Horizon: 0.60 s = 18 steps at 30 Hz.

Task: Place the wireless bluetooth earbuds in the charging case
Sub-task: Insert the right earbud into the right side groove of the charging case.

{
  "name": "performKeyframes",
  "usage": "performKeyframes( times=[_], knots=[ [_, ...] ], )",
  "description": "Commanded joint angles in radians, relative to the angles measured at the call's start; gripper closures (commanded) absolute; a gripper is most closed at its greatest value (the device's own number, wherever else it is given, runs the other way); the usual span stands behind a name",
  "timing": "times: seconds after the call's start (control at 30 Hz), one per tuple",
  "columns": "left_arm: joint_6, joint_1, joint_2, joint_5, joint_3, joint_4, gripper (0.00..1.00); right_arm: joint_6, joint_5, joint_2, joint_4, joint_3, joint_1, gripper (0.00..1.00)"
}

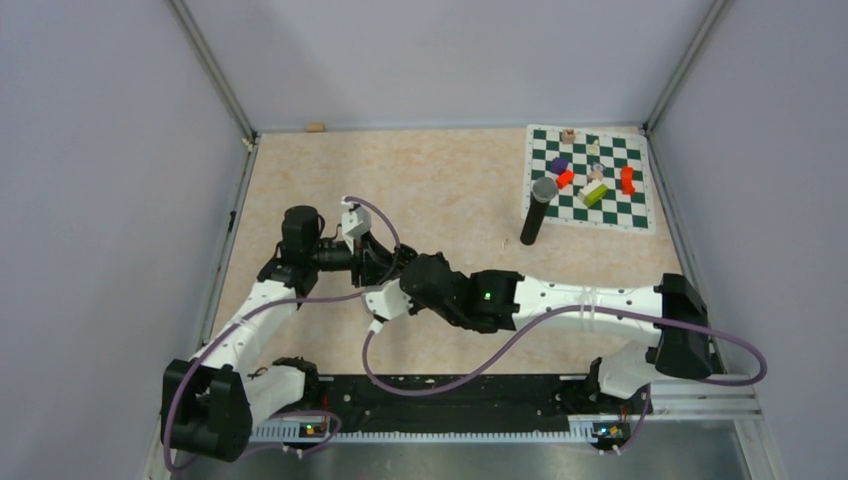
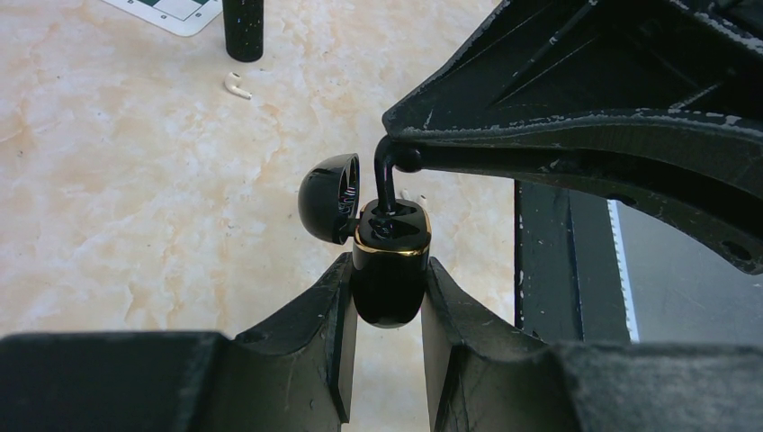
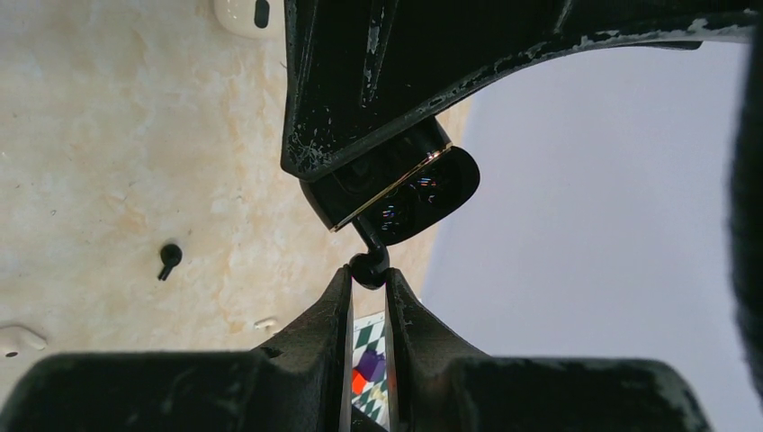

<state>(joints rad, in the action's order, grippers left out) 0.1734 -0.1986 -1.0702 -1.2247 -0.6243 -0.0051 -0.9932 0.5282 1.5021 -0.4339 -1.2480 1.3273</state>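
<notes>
My left gripper [image 2: 388, 267] is shut on a glossy black charging case [image 2: 389, 290] with a gold rim, held above the table with its round lid [image 2: 328, 198] open to the left. My right gripper [image 3: 369, 275] is shut on the head of a black earbud [image 3: 370, 266]. The earbud's stem [image 2: 385, 180] reaches down into the case's opening. The case also shows in the right wrist view [image 3: 396, 193]. A second black earbud [image 3: 168, 258] lies on the table. A white earbud [image 2: 237, 87] lies near a black cylinder [image 2: 243, 27]. Both grippers meet at the table's middle [image 1: 385, 268].
A green-and-white chessboard mat [image 1: 640, 215] at the back right holds several coloured blocks. The black cylinder [image 1: 535, 215] stands at its near-left corner. A white case [image 3: 243, 13] and another white object [image 3: 18, 340] lie on the table under the grippers.
</notes>
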Motion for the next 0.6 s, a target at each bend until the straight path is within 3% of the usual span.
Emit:
performKeyframes(
  times=[0.0,0.37,0.57],
  knots=[
    [-0.014,-0.004,-0.010,0.012,-0.036,0.045,1.00,0.008,-0.001,0.021,0.041,-0.018,0.034,0.92],
    [-0.027,-0.004,0.003,0.022,-0.020,0.078,1.00,0.018,0.016,0.046,0.046,-0.040,0.053,0.91],
    [-0.017,-0.004,0.010,0.003,-0.010,0.087,1.00,0.028,0.025,0.037,0.038,-0.071,0.053,0.79]
  ],
)
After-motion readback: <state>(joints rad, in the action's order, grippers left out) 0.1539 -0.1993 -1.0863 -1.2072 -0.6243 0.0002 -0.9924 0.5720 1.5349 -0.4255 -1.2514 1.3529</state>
